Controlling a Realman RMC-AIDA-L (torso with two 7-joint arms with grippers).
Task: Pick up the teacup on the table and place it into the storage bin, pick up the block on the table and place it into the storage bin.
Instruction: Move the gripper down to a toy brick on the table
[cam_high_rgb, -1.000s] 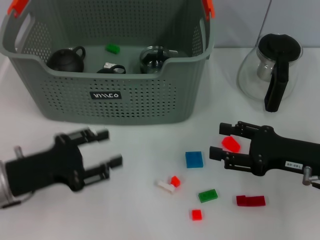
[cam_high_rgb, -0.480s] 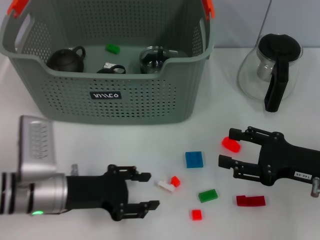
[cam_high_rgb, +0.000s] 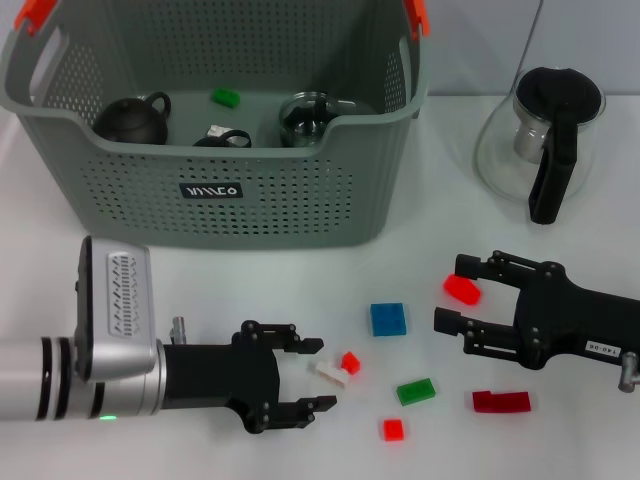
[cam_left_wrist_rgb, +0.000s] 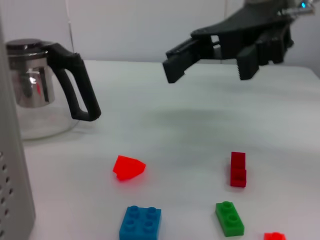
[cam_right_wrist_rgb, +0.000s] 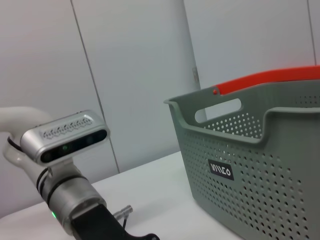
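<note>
The grey storage bin (cam_high_rgb: 215, 190) stands at the back left; the right wrist view shows its labelled wall (cam_right_wrist_rgb: 260, 165). A small dark teacup (cam_high_rgb: 222, 137) lies inside it, and no teacup shows on the table. My left gripper (cam_high_rgb: 315, 377) is open and low over the table, with a white block and a small red block (cam_high_rgb: 338, 368) just ahead of its fingertips. My right gripper (cam_high_rgb: 452, 292) is open, and a bright red block (cam_high_rgb: 461, 289) lies below and just ahead of its fingers. In the left wrist view the right gripper (cam_left_wrist_rgb: 209, 74) hovers above the table, beyond that red block (cam_left_wrist_rgb: 129, 167).
The bin also holds a dark teapot (cam_high_rgb: 132, 120), a glass cup (cam_high_rgb: 305, 118) and a green block (cam_high_rgb: 225, 97). Blue (cam_high_rgb: 388, 319), green (cam_high_rgb: 415, 391), dark red (cam_high_rgb: 501, 401) and small red (cam_high_rgb: 393, 429) blocks lie between the grippers. A glass kettle (cam_high_rgb: 545, 140) stands back right.
My left arm has swung in from the left and reached right, bringing its open gripper up to the white and red blocks. The right gripper drew back slightly to the right.
</note>
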